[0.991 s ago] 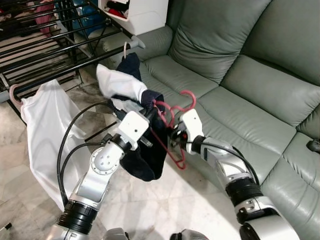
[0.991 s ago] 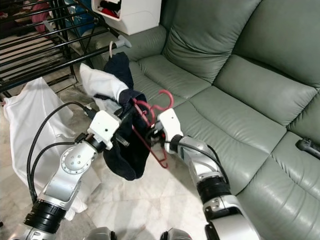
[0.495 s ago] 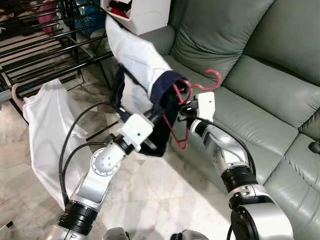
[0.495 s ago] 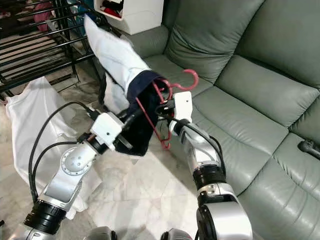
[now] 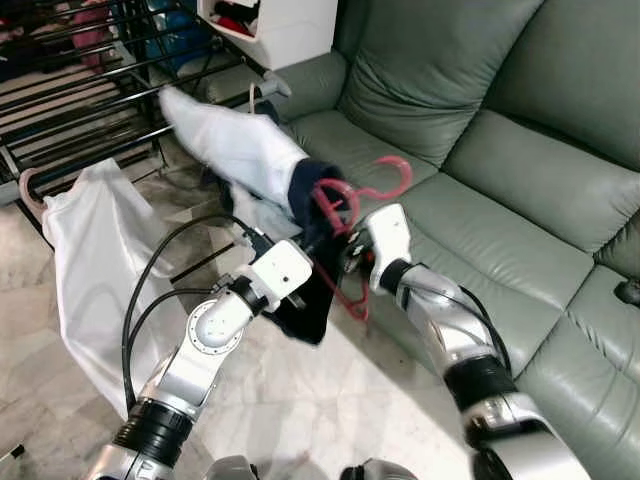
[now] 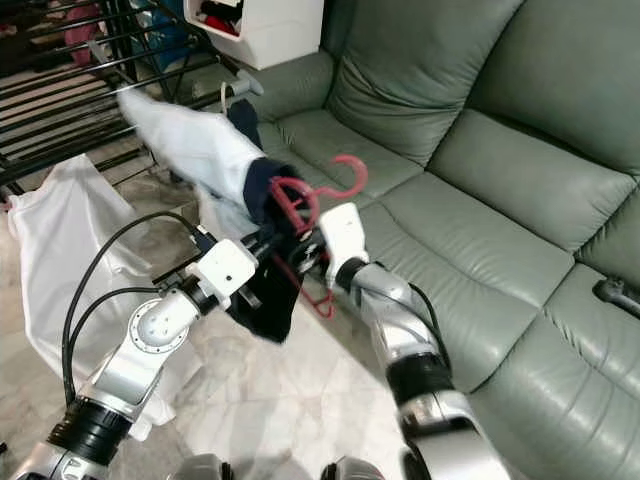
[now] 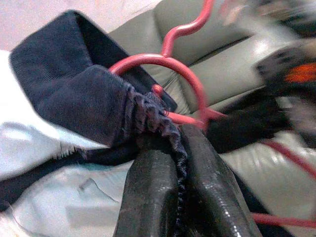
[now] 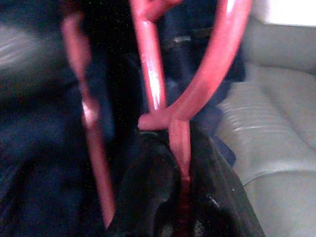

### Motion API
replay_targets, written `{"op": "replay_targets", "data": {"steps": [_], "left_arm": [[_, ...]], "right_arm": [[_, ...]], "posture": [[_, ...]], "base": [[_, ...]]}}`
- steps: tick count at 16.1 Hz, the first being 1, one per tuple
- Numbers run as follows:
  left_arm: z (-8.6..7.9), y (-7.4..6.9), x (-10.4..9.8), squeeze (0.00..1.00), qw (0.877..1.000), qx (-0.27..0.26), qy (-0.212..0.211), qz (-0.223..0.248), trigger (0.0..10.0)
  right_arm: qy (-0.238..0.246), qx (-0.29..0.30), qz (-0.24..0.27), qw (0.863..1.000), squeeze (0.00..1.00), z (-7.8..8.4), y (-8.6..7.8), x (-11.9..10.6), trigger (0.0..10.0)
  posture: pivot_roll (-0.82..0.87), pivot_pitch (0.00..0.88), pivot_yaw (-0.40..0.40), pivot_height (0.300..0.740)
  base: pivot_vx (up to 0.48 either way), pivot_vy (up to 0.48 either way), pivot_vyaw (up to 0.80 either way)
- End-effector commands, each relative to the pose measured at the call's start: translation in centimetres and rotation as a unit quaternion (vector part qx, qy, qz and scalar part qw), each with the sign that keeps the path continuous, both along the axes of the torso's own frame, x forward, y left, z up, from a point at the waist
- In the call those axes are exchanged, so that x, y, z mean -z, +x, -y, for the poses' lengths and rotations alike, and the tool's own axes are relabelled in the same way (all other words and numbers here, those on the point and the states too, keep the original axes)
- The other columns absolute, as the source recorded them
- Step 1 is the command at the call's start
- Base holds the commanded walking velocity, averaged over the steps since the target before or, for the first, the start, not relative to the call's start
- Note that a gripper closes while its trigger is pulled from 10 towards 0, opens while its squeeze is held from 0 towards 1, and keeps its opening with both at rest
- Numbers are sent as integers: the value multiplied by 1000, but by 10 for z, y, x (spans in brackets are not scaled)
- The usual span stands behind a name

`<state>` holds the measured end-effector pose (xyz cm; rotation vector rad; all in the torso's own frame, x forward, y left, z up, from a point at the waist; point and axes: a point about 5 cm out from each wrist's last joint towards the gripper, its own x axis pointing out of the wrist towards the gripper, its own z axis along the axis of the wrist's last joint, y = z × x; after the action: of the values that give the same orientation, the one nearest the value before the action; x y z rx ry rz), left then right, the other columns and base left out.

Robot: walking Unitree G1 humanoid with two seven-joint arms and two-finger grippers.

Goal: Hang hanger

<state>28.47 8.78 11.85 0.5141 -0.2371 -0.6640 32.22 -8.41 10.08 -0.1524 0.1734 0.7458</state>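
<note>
- The red wire hanger [image 5: 350, 215] is up in the air in front of the grey-green leather sofa [image 5: 520, 170], roughly dead centre of the head view, with its hook curling off toward 2 o'clock.
- The right gripper [image 8: 180, 197] has its jaws squeezed tight on the hanger's thin red stem, just below where the loop forks.
- The left gripper [image 7: 175, 182] has its jaws clamped on the bunched navy hem of the navy-and-white garment [image 5: 250, 155], right beside the hanger's round loop.
- The garment is threaded on the hanger; its white part trails off toward 10 o'clock, and the dark part droops at 6 o'clock.
- A black metal drying rack [image 5: 90, 90] sits at 10 o'clock, with a white cloth [image 5: 90, 260] draped off its near end at 9 o'clock.
- A white plastic bin [image 5: 270, 25] is at 12 o'clock, next to the sofa arm.
</note>
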Motion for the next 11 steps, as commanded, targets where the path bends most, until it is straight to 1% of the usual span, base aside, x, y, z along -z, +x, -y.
{"op": "replay_targets", "data": {"steps": [1, 2, 3, 4, 5, 6, 7, 8, 9, 10, 11], "left_arm": [[14, -3, 6, 0, 999, 26, 18, -13, 0], [10, 1, 4, 0, 1000, 9, 15, -7, 0], [4, 5, 2, 0, 1000, -10, 12, 1, 0], [0, 8, 0, 0, 1000, -27, 9, 6, 0], [-3, 10, 0, 0, 999, -43, 6, 7, 0], [-8, 13, -2, 0, 998, -65, -3, 10, 0], [-8, 13, -2, 0, 998, -64, -4, 10, 0], [-5, 12, -4, 0, 998, -57, -9, 13, 0], [-1, 11, -6, 0, 999, -44, -17, 18, 0], [2, 10, -7, 0, 999, -39, -20, 19, 0], [9, 6, -8, 0, 999, -10, -27, 20, 0]], "right_arm": [[-44, -51, 1, 998, 0, -13, -8, 0, 10000], [-66, -39, -25, 997, 0, -3, -12, 13, 10000], [-76, -5, -65, 995, 0, 13, -16, 27, 10000], [-85, 38, -94, 991, 0, 29, -18, 37, 10000], [-86, 62, -108, 988, 0, 39, -19, 40, 10000], [-87, 136, -130, 978, 0, 64, -19, 43, 10000], [-85, 155, -135, 975, 0, 69, -18, 43, 10000], [-85, 196, -138, 967, 0, 79, -15, 43, 10000], [-69, 226, -141, 961, 0, 82, -10, 42, 10000], [-56, 234, -144, 960, 0, 81, -8, 41, 10000], [-30, 252, -145, 956, 0, 77, -2, 36, 10000]], "posture": [[-3, 0, -7, 740], [-2, 0, -8, 740], [-2, 0, -8, 740], [-3, 0, -11, 740], [-3, 0, -11, 740], [-3, 0, -11, 740], [-3, 0, -11, 740], [-12, 0, -8, 740], [-13, 0, -7, 740], [-13, 0, -7, 740], [-8, 0, -9, 740]], "base": [[0, 0, 0], [0, 0, 0], [0, 0, 0], [0, 0, 0], [0, 0, 0], [0, 0, 0], [0, 0, 0], [0, 0, 0], [0, 0, 0], [0, 0, 0], [0, 0, 0]]}}
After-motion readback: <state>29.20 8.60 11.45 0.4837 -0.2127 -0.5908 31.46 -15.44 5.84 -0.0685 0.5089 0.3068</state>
